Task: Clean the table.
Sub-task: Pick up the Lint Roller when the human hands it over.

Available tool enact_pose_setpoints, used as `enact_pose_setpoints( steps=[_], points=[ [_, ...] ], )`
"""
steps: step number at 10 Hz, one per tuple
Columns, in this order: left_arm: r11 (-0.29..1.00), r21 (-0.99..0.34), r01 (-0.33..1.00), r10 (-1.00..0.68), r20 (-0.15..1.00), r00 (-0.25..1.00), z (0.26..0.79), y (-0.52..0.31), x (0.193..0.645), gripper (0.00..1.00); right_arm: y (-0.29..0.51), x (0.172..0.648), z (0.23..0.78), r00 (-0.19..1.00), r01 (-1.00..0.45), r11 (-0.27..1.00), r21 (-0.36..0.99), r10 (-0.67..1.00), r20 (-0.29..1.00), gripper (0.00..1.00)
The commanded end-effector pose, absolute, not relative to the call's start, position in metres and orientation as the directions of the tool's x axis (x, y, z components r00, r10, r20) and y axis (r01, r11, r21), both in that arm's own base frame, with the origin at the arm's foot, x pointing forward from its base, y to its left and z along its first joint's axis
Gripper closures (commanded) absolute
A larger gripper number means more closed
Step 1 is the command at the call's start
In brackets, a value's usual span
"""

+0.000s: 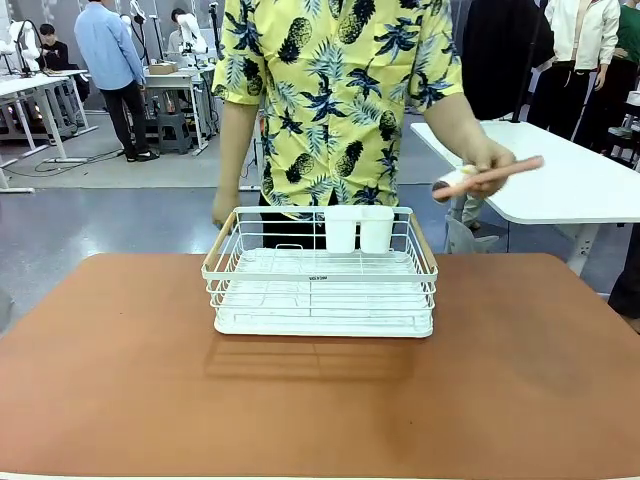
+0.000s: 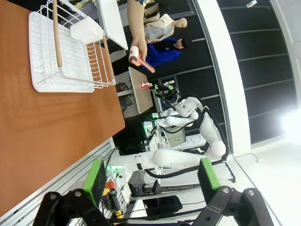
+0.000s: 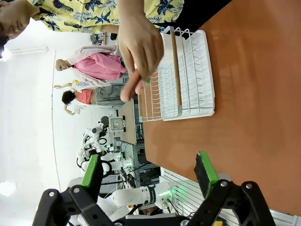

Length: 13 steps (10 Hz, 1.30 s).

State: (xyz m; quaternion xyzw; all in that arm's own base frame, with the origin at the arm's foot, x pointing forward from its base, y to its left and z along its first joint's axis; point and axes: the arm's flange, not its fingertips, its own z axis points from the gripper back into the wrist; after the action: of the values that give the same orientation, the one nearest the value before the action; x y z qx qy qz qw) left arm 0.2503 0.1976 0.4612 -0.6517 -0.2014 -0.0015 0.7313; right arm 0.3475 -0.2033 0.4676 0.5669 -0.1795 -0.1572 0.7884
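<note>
Plainly, the left gripper (image 2: 150, 176) and the right gripper (image 3: 148, 172) gape empty, with the table (image 1: 320, 410) lying farther ahead, untouched.

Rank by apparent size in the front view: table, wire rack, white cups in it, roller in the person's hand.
1. table
2. wire rack
3. white cups and roller: cups bulkier, roller longer and seemingly farther from the camera, so unranked.
</note>
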Motion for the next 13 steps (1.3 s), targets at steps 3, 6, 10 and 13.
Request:
enact_pose_setpoints(
  steps=[3,6,10,13],
  points=[
    [0.136,-0.952,0.274,0.26,0.301,0.917,0.462,0.199,0.248,0.0,-0.204,0.347,0.469,0.885,0.035,0.305,0.952,-0.453,0.112,0.0],
    [0.136,-0.952,0.274,0.26,0.301,0.917,0.462,0.199,0.248,0.0,-0.203,0.348,0.468,0.886,0.044,0.308,0.95,-0.451,0.105,0.0],
    [0.136,-0.952,0.274,0.26,0.301,0.917,0.462,0.199,0.248,0.0,-0.152,0.337,0.502,0.775,0.286,0.354,0.891,-0.632,0.002,0.0],
    [0.136,-0.952,0.274,0.26,0.301,0.917,0.462,0.199,0.248,0.0,-0.103,0.338,0.522,0.702,0.387,0.361,0.848,-0.712,-0.017,0.0]
  ],
)
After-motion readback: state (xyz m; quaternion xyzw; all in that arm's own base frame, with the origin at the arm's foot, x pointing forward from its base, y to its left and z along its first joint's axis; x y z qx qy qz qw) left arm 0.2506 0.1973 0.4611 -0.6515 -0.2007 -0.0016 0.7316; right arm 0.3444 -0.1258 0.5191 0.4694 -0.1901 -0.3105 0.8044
